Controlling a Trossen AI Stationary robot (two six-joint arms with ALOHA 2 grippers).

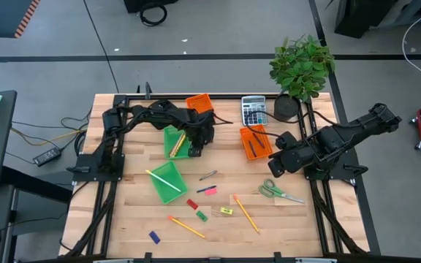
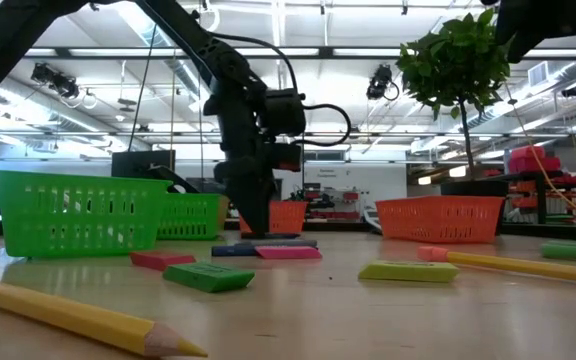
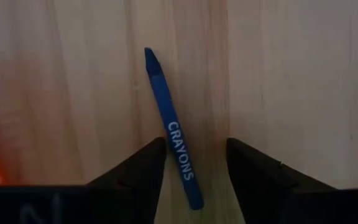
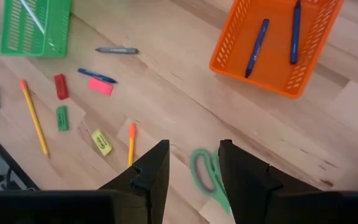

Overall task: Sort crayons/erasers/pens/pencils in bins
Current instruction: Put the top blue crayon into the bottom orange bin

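Note:
A blue crayon (image 3: 169, 127) marked CRAYONS lies flat on the wooden table. My left gripper (image 3: 196, 168) is open and points down over it, one finger on each side of the crayon's near end, with a gap to each. In the high view this gripper (image 1: 198, 150) stands beside the far green bin (image 1: 174, 142), which holds pencils. My right gripper (image 4: 194, 168) is open and empty, above the green-handled scissors (image 4: 207, 177), near the right orange bin (image 1: 254, 141), which holds two blue sticks (image 4: 257, 40).
Erasers, red (image 1: 191, 204), green (image 1: 202, 215), yellow (image 1: 226, 211), blue (image 1: 154, 237) and pink (image 1: 210, 190), lie near the front with loose pencils (image 1: 187, 226) and a grey pen (image 1: 208, 175). A second green bin (image 1: 165, 181), a far orange bin (image 1: 199, 102), a calculator (image 1: 253, 111) and a potted plant (image 1: 302, 66) also stand here.

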